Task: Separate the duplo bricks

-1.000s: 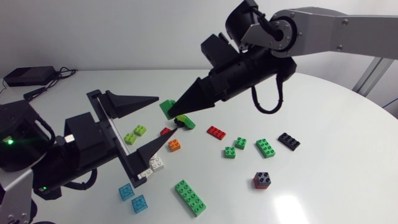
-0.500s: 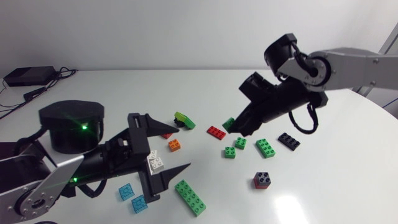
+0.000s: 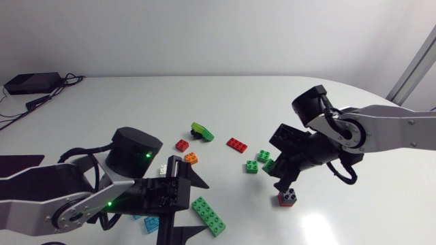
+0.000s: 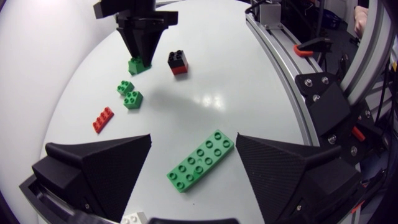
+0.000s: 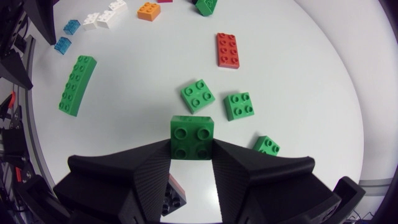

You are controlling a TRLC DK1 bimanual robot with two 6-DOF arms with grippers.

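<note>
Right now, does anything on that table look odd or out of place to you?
Nothing looks spilled or broken. Two things stand out: a black brick sits stacked on a red one, not pulled apart, and a lime brick near the table's middle lies tilted rather than flat.

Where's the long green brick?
In the left wrist view, the long green brick lies on the table between the left arm's open jaws.

Bright even overhead light, glare patch on white table (image 3: 136, 102), soft shadows, fisheye bending at wrist-view edges
</note>
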